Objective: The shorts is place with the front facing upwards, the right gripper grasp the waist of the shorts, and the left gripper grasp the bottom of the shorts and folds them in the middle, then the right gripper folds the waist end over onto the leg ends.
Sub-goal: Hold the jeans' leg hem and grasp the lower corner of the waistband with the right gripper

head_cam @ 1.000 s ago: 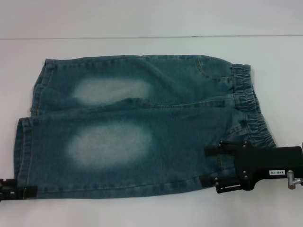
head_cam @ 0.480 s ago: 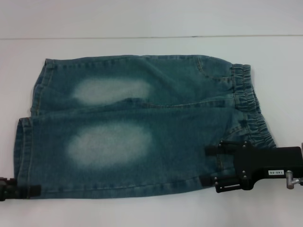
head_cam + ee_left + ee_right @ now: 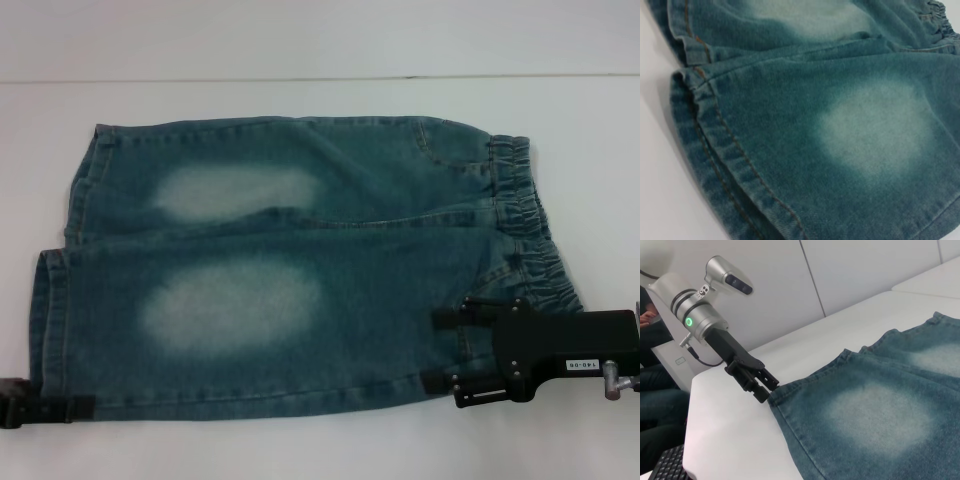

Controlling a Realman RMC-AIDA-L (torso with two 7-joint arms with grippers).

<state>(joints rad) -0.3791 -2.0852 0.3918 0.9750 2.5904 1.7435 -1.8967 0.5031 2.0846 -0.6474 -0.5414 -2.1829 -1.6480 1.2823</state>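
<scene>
The shorts [image 3: 300, 270] lie flat on the white table, pale thigh patches up. The gathered waist [image 3: 525, 220] is at the right and the leg ends [image 3: 50, 320] at the left. My right gripper [image 3: 438, 351], with its white label, hovers open over the near corner just inside the waist, both fingers above the denim. My left gripper [image 3: 85, 408] is at the near hem corner. In the right wrist view the left gripper [image 3: 769, 390] stands open with that corner of the shorts [image 3: 880, 415] between its fingertips. The left wrist view shows the stitched hem [image 3: 715, 165] close up.
The white table [image 3: 320, 450] has bare room in front of and behind the shorts; a seam [image 3: 300, 78] runs across its back. Beyond the table's edge [image 3: 690, 430] are a seated person [image 3: 650, 365] and a keyboard [image 3: 662, 465].
My left gripper has shifted slightly to the right at the near hem corner. The right gripper and the shorts have not moved.
</scene>
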